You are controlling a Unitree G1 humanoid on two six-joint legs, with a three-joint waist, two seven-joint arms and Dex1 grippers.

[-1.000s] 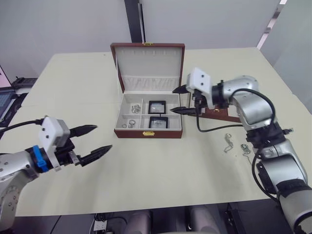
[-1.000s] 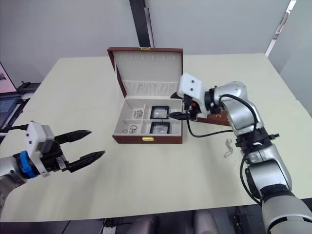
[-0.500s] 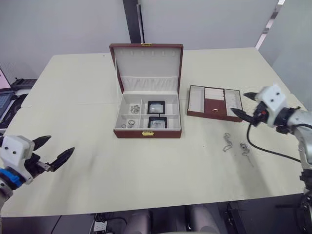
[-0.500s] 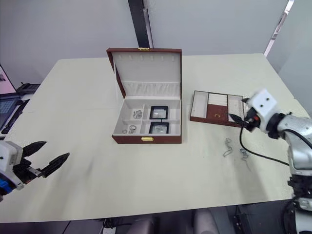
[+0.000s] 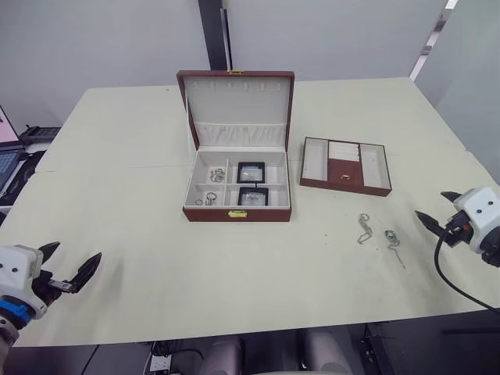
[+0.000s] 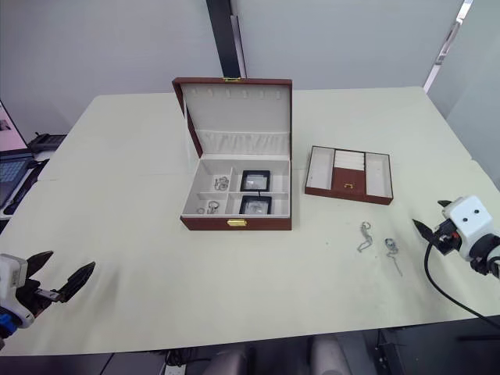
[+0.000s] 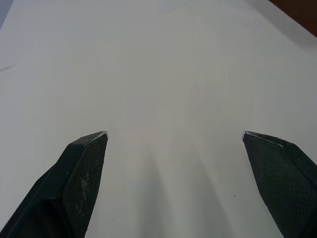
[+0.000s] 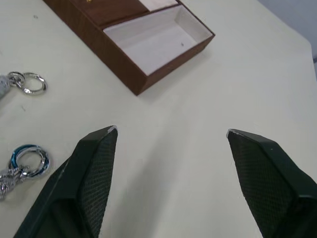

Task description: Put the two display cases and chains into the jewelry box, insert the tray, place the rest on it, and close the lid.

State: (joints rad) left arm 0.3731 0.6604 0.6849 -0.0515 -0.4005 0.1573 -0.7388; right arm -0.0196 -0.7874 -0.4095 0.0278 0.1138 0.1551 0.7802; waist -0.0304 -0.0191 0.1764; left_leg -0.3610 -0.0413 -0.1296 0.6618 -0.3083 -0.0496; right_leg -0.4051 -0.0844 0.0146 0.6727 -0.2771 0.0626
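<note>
The jewelry box (image 5: 237,212) stands open mid-table, its lid (image 5: 237,100) upright behind it. Both display cases (image 5: 251,171) (image 5: 252,195) lie in its right compartments, and silvery chains (image 5: 216,175) (image 5: 205,200) lie in the left ones. The tray (image 5: 346,166) sits on the table to the right of the box. In front of the tray lie the rest: a chunky-linked piece (image 5: 364,229) and a small clump with a thin chain (image 5: 393,238). My left gripper (image 5: 74,254) is open and empty near the front left edge. My right gripper (image 5: 431,205) is open and empty at the right edge, right of the loose pieces (image 8: 25,82).
The pale table (image 5: 234,273) has wide bare room in front of the box and to its left. A dark post (image 5: 212,35) rises behind the table. A laptop edge (image 5: 6,164) shows at the far left. A corner of the tray (image 8: 148,44) lies ahead of my right fingers.
My right gripper has drawn back from the box to the table's right edge. My left gripper has pulled back toward the front left corner. Box contents have not moved.
</note>
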